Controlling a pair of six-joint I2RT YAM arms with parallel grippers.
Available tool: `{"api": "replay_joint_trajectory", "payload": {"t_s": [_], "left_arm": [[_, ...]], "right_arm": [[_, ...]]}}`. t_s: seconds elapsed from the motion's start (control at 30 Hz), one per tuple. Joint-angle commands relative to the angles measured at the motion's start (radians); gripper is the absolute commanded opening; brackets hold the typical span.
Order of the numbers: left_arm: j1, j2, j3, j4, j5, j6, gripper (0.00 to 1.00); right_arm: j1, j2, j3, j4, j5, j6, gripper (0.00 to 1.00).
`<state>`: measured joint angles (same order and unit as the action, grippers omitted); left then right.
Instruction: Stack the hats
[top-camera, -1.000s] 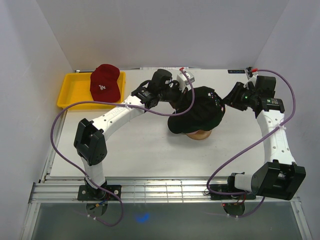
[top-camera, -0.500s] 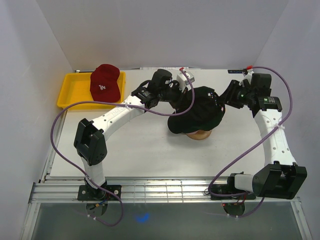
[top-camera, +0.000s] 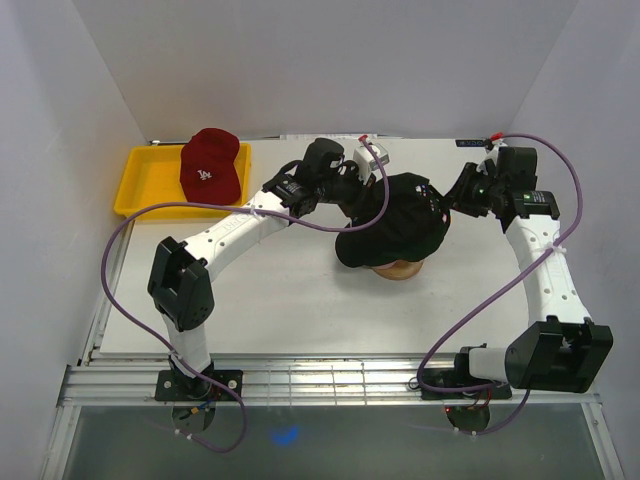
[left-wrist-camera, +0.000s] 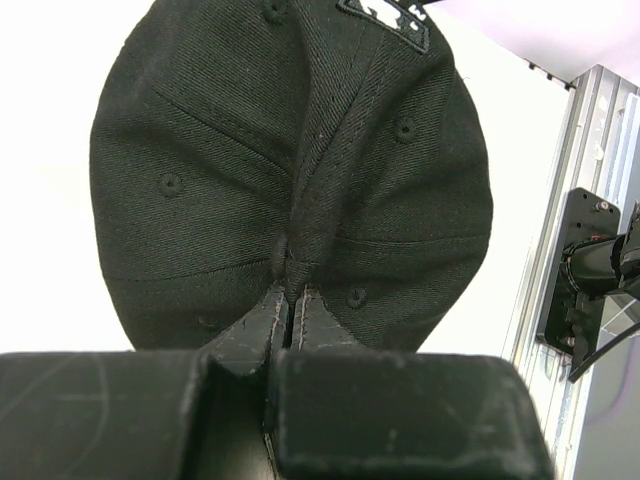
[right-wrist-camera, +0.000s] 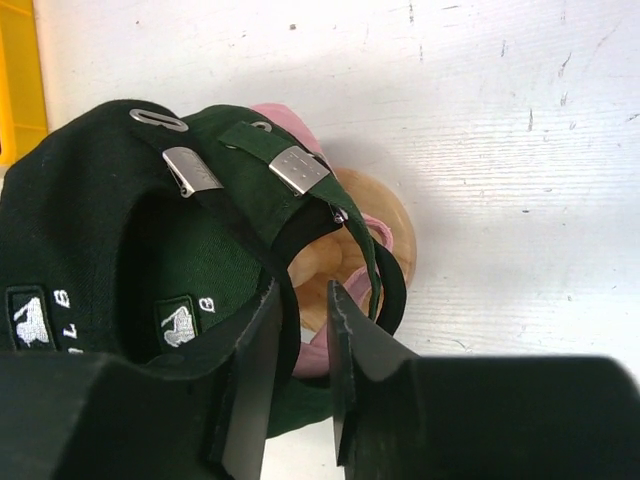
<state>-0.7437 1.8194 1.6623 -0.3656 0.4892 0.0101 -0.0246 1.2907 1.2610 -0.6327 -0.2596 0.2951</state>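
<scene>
A black cap (top-camera: 395, 225) sits on top of a wooden stand (top-camera: 400, 270) at the table's centre. My left gripper (top-camera: 368, 198) is shut, pinching a fold of its crown (left-wrist-camera: 200, 150) between the fingertips (left-wrist-camera: 290, 292). In the right wrist view the black cap (right-wrist-camera: 60, 200) lies over a dark green cap (right-wrist-camera: 200, 260), with a pink cap edge (right-wrist-camera: 320, 345) and the stand (right-wrist-camera: 395, 225) under them. My right gripper (right-wrist-camera: 300, 300) is open at the caps' rear straps; its left finger (right-wrist-camera: 255, 380) lies against the black rear band. It also shows in the top view (top-camera: 449, 205). A red cap (top-camera: 212, 165) lies at the back left.
The red cap rests on the right end of a shallow yellow tray (top-camera: 150, 180) at the back left corner. White walls close in the left, back and right sides. Purple cables loop from both arms over the table.
My right gripper has stayed close to the rear of the black cap. The left gripper and the caps have stayed put.
</scene>
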Motion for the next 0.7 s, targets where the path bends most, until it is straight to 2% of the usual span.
{"api": "replay_joint_trajectory", "payload": {"t_s": [0.0, 0.1, 0.2, 0.23, 0.27, 0.4, 0.5, 0.63, 0.67], "left_arm": [[-0.005, -0.055, -0.018, -0.019, -0.023, -0.001, 0.08], [-0.003, -0.081, -0.058, 0.013, -0.041, -0.034, 0.08], [-0.005, -0.117, -0.113, 0.06, -0.043, -0.061, 0.12], [-0.005, -0.126, -0.128, 0.092, -0.049, -0.082, 0.15], [-0.003, -0.137, -0.143, 0.106, -0.055, -0.094, 0.23], [-0.005, -0.221, -0.251, 0.191, -0.122, -0.159, 0.43], [-0.003, -0.272, -0.309, 0.249, -0.181, -0.202, 0.52], [-0.003, -0.333, -0.34, 0.271, -0.256, -0.252, 0.57], [-0.003, -0.351, -0.342, 0.261, -0.323, -0.269, 0.57]], "right_arm": [[0.0, 0.001, 0.029, -0.001, 0.042, -0.022, 0.29], [0.0, -0.001, 0.02, -0.001, 0.063, -0.025, 0.21], [0.0, -0.002, 0.014, 0.001, 0.069, -0.025, 0.2], [0.0, -0.001, 0.012, 0.002, 0.066, -0.025, 0.19], [0.0, -0.001, 0.014, 0.005, 0.063, -0.025, 0.2], [0.0, 0.004, 0.017, 0.008, 0.054, -0.02, 0.19], [0.0, 0.005, 0.017, 0.007, 0.062, -0.024, 0.19], [0.0, 0.004, 0.003, 0.011, 0.063, -0.024, 0.19], [0.0, 0.004, -0.002, 0.014, 0.063, -0.024, 0.18]]}}
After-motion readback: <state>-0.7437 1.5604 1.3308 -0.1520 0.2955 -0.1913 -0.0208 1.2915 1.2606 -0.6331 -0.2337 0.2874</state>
